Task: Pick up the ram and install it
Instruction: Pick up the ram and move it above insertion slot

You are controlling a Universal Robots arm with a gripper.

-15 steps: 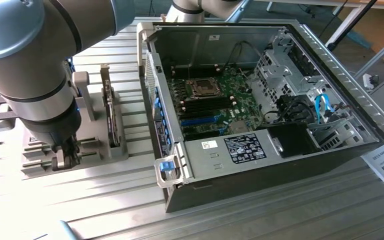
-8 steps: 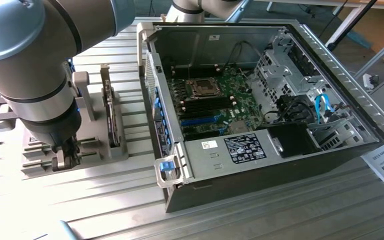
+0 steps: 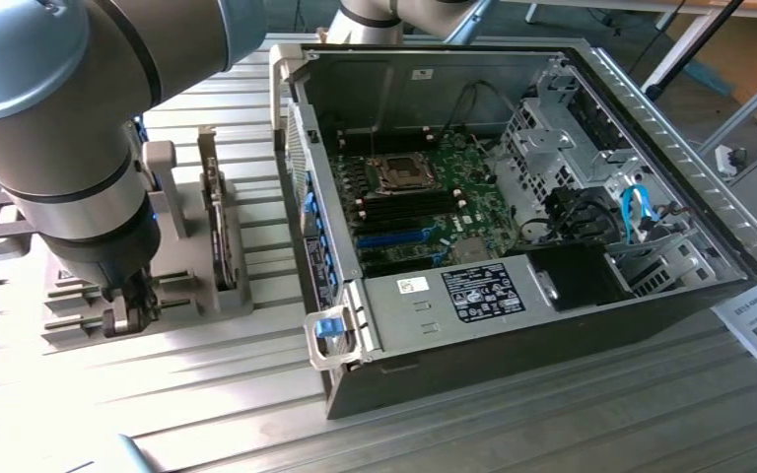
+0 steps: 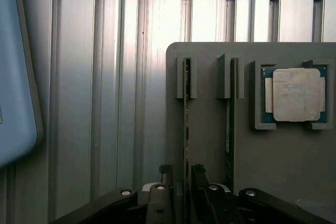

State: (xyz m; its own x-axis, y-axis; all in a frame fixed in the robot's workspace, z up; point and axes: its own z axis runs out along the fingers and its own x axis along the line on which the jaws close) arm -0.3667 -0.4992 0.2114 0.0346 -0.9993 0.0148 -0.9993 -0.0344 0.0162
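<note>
Straddling the ram point(image 4: 187, 108), which stands on edge in the slots of a grey holder point(image 4: 283, 166), the gripper point(image 4: 182, 170) is seen open, with a gap on each side and nothing held. In the exterior view the gripper is found lower left, the computer case point(image 3: 511, 296) centre right. Risk noted: if closed off-centre, the stick could be tilted and jammed in its slots, or the neighbouring stick point(image 4: 229, 114) clipped.

The ram point(image 4: 186, 108), seen edge-on, hides both faces, its lower end lost behind the tool point(image 4: 181, 171).
</note>
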